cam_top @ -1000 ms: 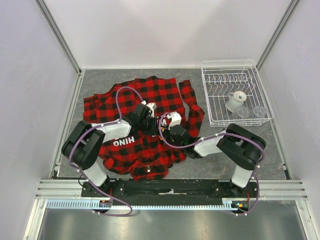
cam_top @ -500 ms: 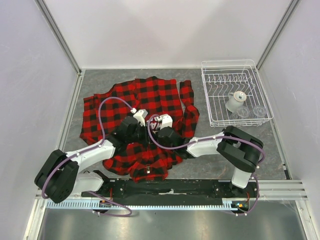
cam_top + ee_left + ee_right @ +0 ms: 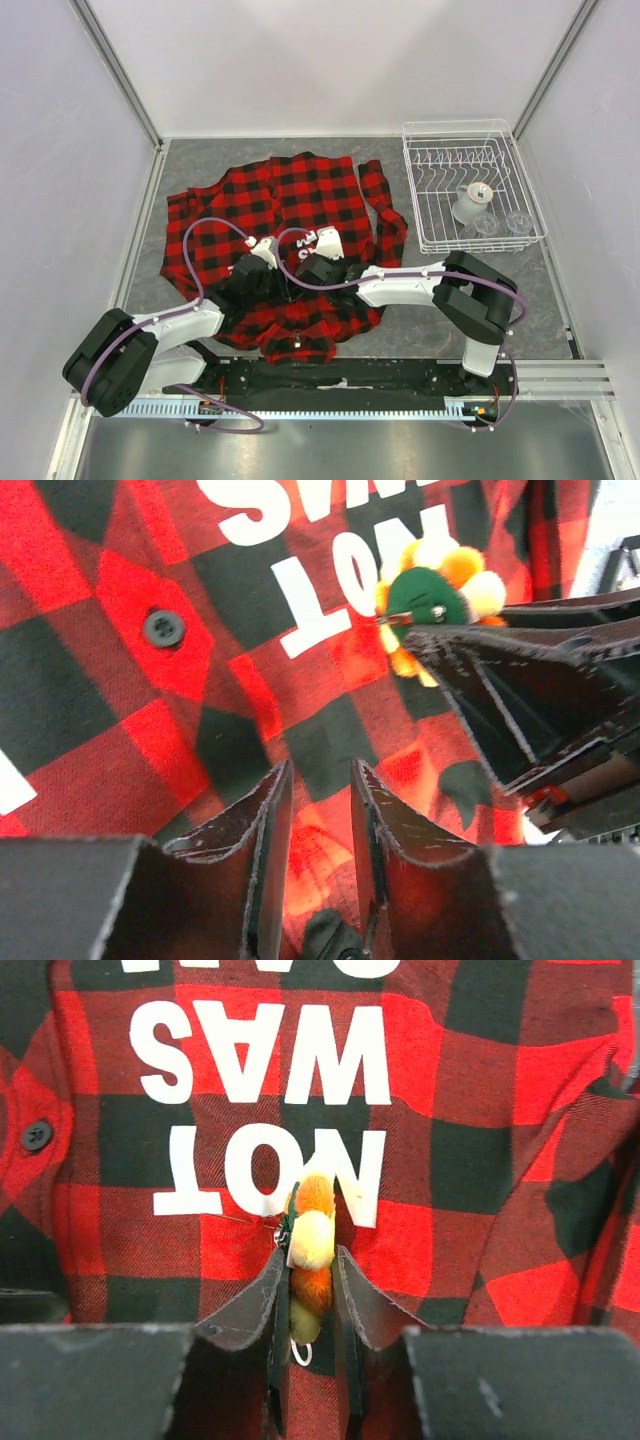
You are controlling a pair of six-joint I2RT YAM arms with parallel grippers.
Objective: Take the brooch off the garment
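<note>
The right gripper [image 3: 305,1262] has its fingers [image 3: 352,1305] clamped on the brooch [image 3: 311,1230]. The brooch is held just above the garment [image 3: 480,1160], over the white lettering [image 3: 262,1055] near the shirt's middle. Just to the left, the left gripper [image 3: 317,772] hovers over the plaid with its fingers partly open and a small gap between them. The brooch looks gripped and already freed from the cloth. Both arms reach in low from the near edge, their forearms converging over the shirt's centre.
</note>
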